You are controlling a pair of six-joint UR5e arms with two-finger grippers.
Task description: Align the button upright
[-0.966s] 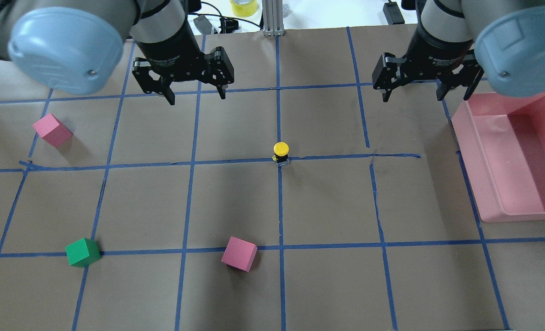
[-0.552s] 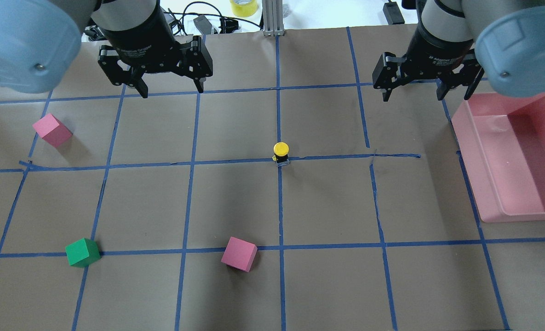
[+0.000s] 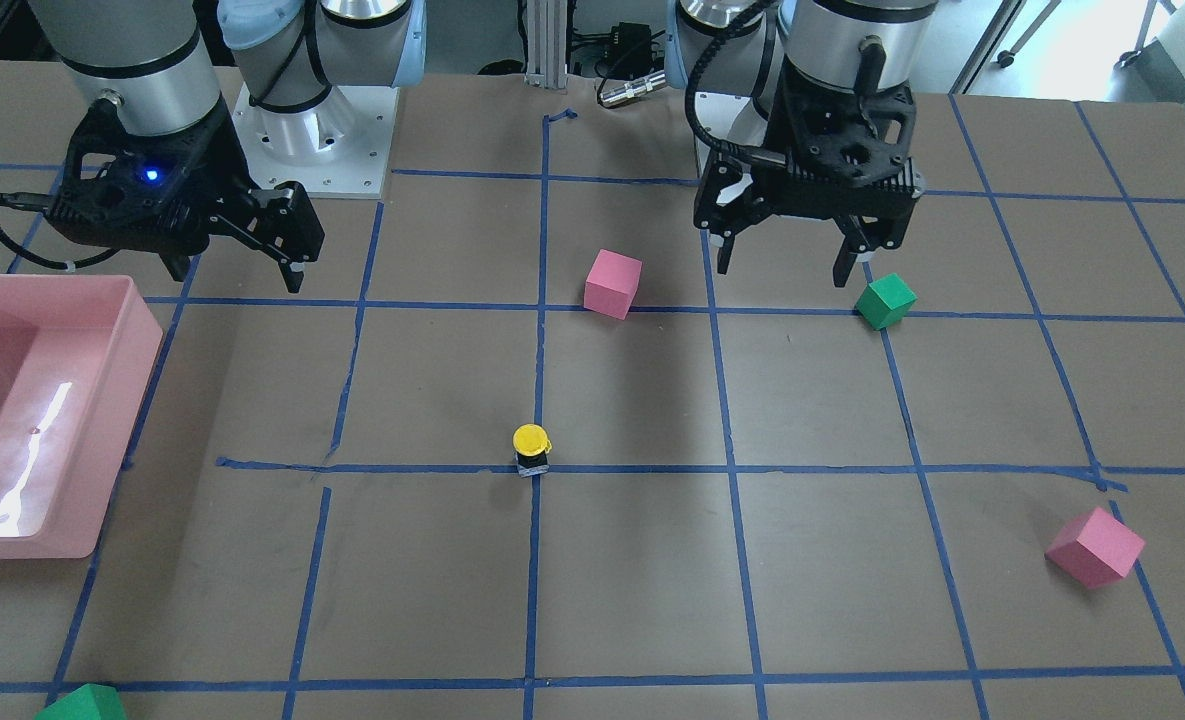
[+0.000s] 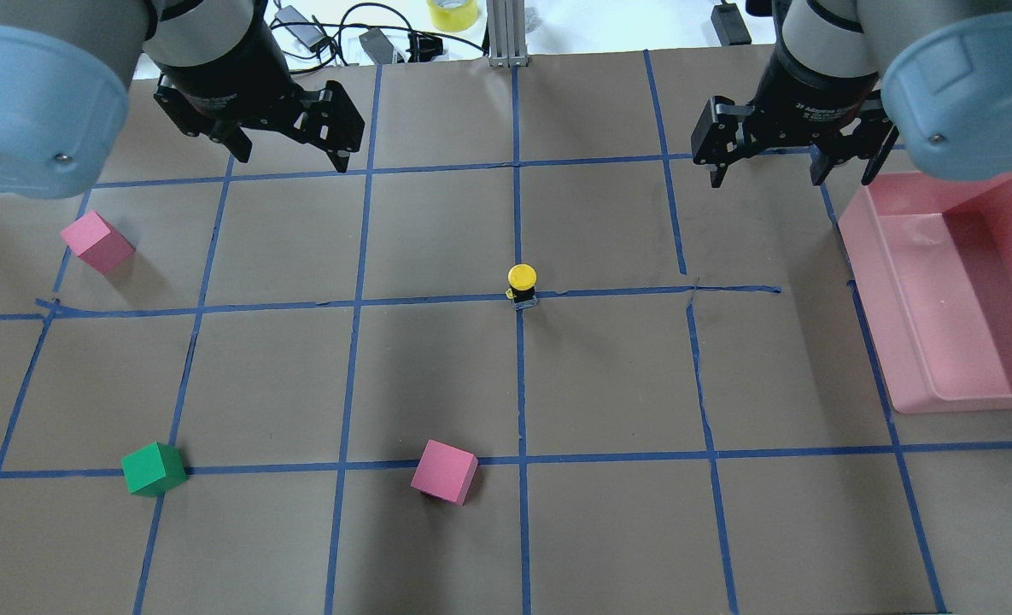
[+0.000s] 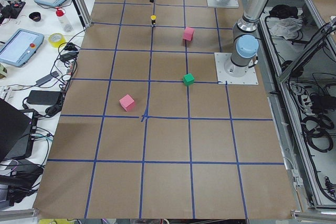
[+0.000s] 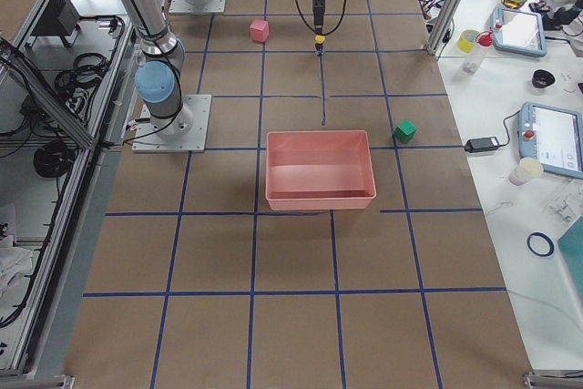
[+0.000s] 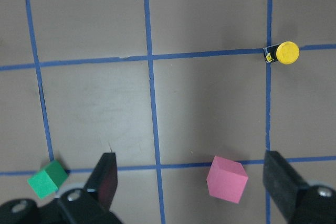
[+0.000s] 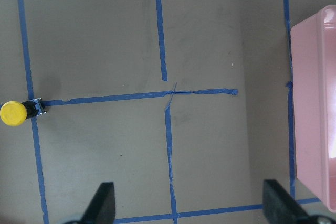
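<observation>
— What lies closest to the robot?
— A small green cube (image 4: pixel 153 468) on the left and a pink cube (image 4: pixel 444 471) nearer the middle. Both touch the same blue tape line (image 4: pixel 301 468) on the brown paper-covered table (image 4: pixel 608 530).
— Where is the small yellow-capped push-button with the black body (image 4: pixel 521 284)?
— At the table's centre, upright on a tape crossing with its cap on top. Nothing touches it.
— And beyond?
— A second pink cube (image 4: pixel 96 242) on the left and a pink plastic bin (image 4: pixel 898 325) at the right edge. Farthest off, the left gripper (image 4: pixel 292 162) and the right gripper (image 4: pixel 765 181) hang with jaws spread wide and empty, well apart from the push-button.
</observation>
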